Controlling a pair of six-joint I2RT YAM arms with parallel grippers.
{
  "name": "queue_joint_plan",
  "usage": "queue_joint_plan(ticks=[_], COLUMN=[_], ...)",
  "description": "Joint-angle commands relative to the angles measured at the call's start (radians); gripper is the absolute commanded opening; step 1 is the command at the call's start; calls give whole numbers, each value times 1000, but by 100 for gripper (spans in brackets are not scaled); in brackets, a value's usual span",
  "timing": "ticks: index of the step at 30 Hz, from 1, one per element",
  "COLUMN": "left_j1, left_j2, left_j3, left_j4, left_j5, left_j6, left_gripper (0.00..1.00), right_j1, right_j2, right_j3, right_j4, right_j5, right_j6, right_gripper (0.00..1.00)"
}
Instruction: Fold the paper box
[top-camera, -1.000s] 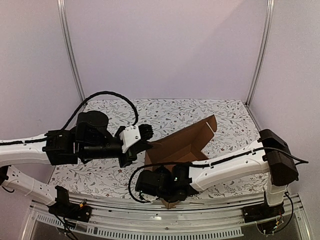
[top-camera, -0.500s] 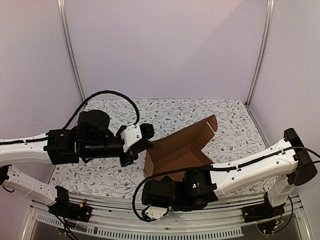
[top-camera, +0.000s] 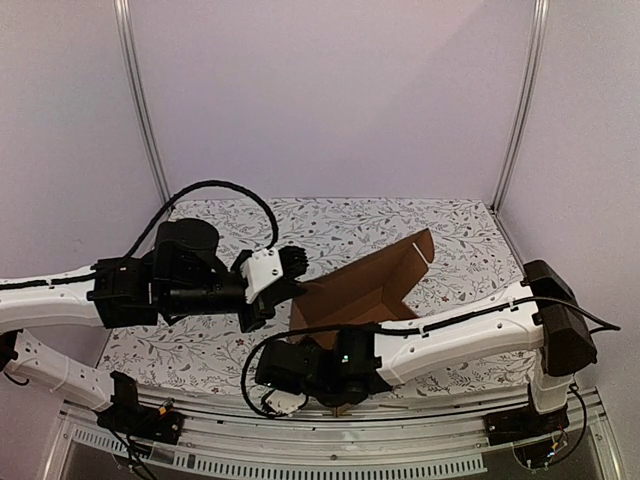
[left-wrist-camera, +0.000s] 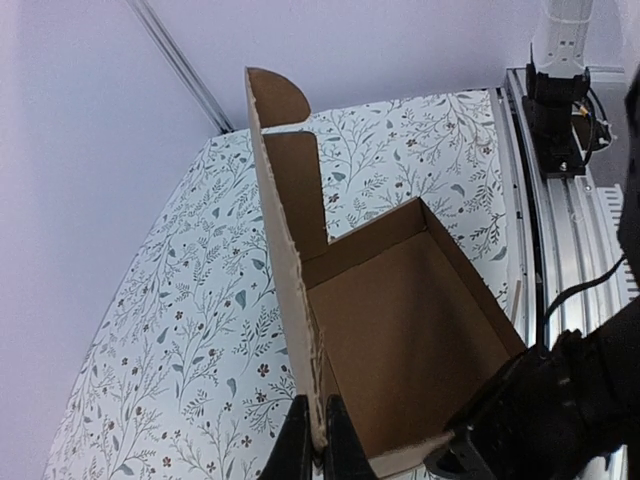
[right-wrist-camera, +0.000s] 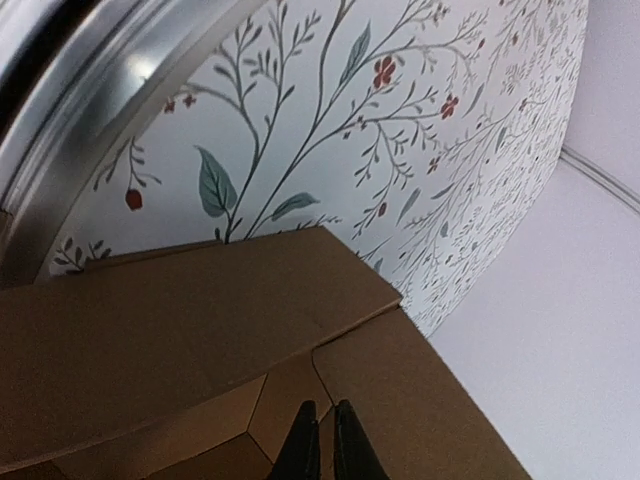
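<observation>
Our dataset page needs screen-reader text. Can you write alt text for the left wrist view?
The left gripper grips, jaws shut, the near end of an upright flap on a plain brown corrugated cardboard box, whose open shallow tray spreads to the right over a floral-patterned table covering. The right arm's black body fills the lower right corner.

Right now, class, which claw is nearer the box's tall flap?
Left: the left claw pinches that flap; the right claw sits low at the paper box's near side.
</observation>
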Motion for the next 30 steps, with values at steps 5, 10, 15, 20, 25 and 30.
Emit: queue_joint_plan(ticks=[5, 10, 15, 20, 25, 30], left_j1=[25, 25, 23, 21, -11, -59], left_j2=[12, 22, 36, 54, 95, 168], left_j3=[-41, -58, -73, -71, -62, -55], left_j4=[-168, -151, -159, -173, -185, -183], left_j5=[8, 32, 75, 106, 133, 136], left_j6=[12, 7, 2, -1, -30, -66], left_gripper=[0, 0, 1, 8, 32, 48], right_j1=[-98, -24, 34, 32, -120, -501], right_j2=[-50, -99, -255, -344, -506, -649], right_j3=[-120, -100, -109, -123, -188, -9], right_j4=[-15, -145, -424, -756, -854, -967], right_j5=[28, -114, -516, -810, -783, -927], right_j6=[30, 86, 144, 189, 245, 193], right_gripper=[7, 9, 22, 38, 43, 47])
